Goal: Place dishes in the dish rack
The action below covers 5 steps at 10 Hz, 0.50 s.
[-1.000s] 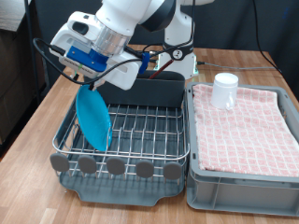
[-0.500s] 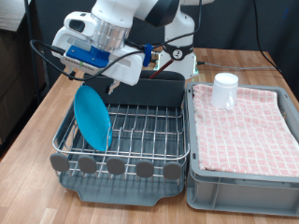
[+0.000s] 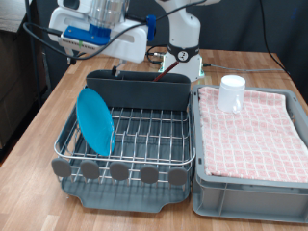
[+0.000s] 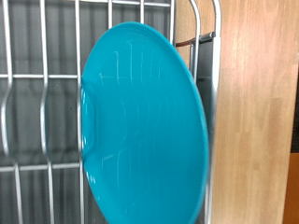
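Overhead, the gripper [image 3: 117,67] hangs at the top of the exterior view, above the rear wall of the dish rack [image 3: 135,144], and only a dark fingertip shows under the white and blue hand, but the fingers stand wide open. Nothing is seen between them, and they touch nothing. The arm reaches in from the top of the exterior view, its white links bent over the rack's back left corner. The blue plate [image 3: 95,120] stands on edge in the wire grid at the exterior view's left side of the rack, leaning a little, well below the hand. In the wrist view the plate [image 4: 145,121] fills most of the picture, with rack wires [image 4: 42,93] behind it and the wooden table [image 4: 257,103] beside the rack's rim. The white mug [image 3: 231,93] sits on the pink checked cloth [image 3: 250,130] in the grey crate [image 3: 245,197], at the exterior view's right of the rack.
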Tool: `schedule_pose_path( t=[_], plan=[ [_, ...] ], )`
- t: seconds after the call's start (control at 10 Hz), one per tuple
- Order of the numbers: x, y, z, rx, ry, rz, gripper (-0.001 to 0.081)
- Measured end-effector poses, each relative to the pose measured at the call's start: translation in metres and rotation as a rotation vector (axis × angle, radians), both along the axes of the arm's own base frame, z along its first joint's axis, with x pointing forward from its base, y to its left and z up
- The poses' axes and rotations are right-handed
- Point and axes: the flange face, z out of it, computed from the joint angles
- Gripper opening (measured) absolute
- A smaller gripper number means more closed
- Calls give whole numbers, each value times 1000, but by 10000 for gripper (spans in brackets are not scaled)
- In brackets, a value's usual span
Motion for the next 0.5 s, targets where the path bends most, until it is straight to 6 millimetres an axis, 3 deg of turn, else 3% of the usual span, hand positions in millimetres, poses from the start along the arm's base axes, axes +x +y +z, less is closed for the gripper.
schedule_pose_path(
  t=[0.3, 0.5],
  plan=[
    [0, 3, 51, 23, 11, 13, 803],
    [-1, 5, 58, 35, 26, 17, 803]
  ],
)
